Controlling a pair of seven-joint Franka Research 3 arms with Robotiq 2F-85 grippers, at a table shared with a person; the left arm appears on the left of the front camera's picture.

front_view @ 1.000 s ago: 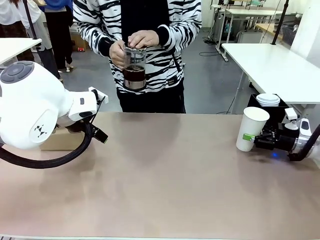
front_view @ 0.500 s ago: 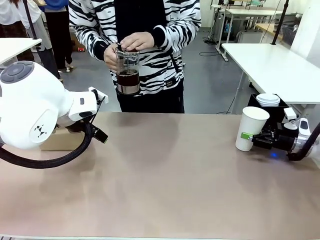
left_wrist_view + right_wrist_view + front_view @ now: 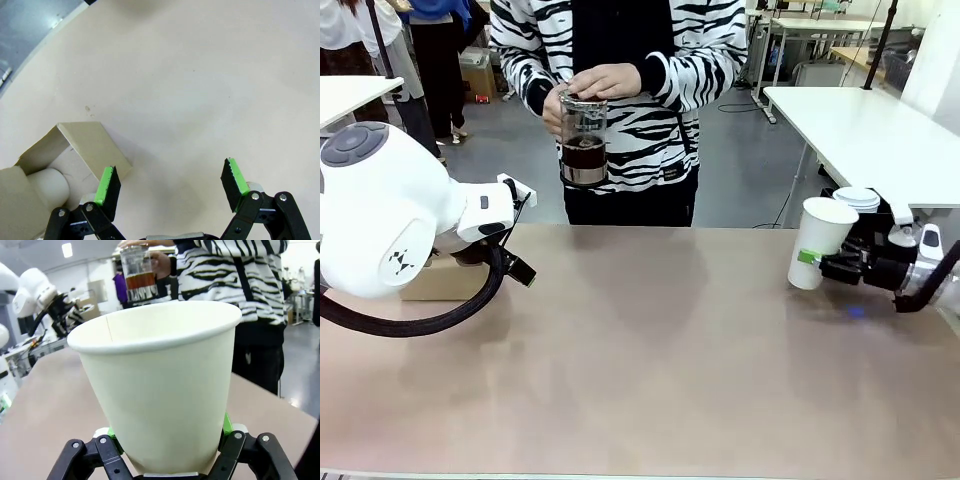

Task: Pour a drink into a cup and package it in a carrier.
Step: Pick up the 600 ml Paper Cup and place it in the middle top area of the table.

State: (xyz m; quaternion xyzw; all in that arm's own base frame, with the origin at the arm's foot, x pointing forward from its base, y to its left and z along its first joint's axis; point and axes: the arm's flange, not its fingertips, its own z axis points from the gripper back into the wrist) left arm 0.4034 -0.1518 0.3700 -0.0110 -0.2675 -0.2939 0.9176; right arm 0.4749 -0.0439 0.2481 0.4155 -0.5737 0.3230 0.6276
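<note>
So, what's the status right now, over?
Right hand shut on paper cup, tilted. Left hand open by cardboard carrier. Person holds jug of dark drink upright, not pouring. Table between them bare.

The left arm (image 3: pixel 390 215) is white, grey-capped, with a black cable (image 3: pixel 420 325). Green pads (image 3: pixel 105 181) line black jaws. The person's top (image 3: pixel 670 120) is zebra-striped.
</note>
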